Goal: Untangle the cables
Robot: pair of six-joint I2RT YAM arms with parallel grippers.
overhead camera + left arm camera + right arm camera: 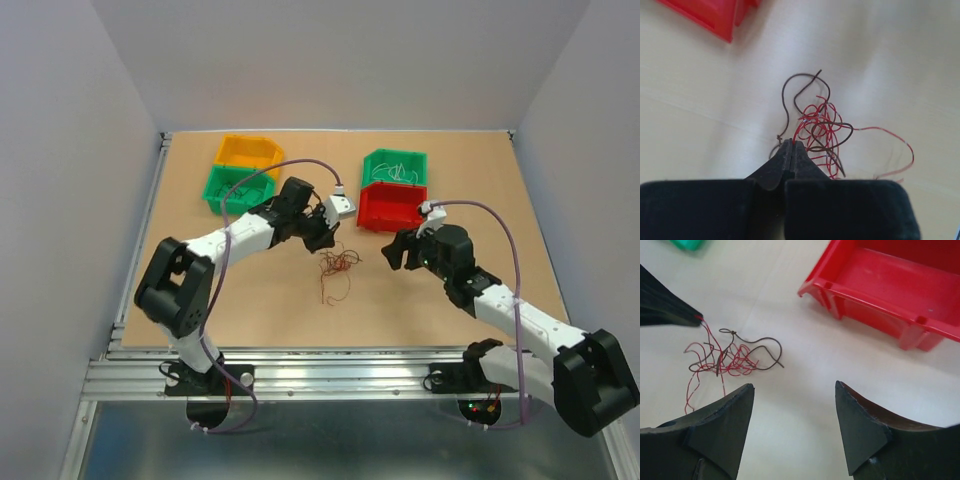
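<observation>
Pinching one strand of the knotted cables (817, 127) near the red bin (865, 300), left fingers (780, 165) begin untangling; right fingers (725, 425) hang released.

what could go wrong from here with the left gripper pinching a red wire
1. The left gripper grips the cables by only one red strand at its very tips; a pull may slip it free.
2. Red and brown wires are looped together and the right gripper hangs open, clear of them, so lifting may drag or tighten the whole tangle.
3. The red bin sits close; a dragged wire might catch its edge.
</observation>
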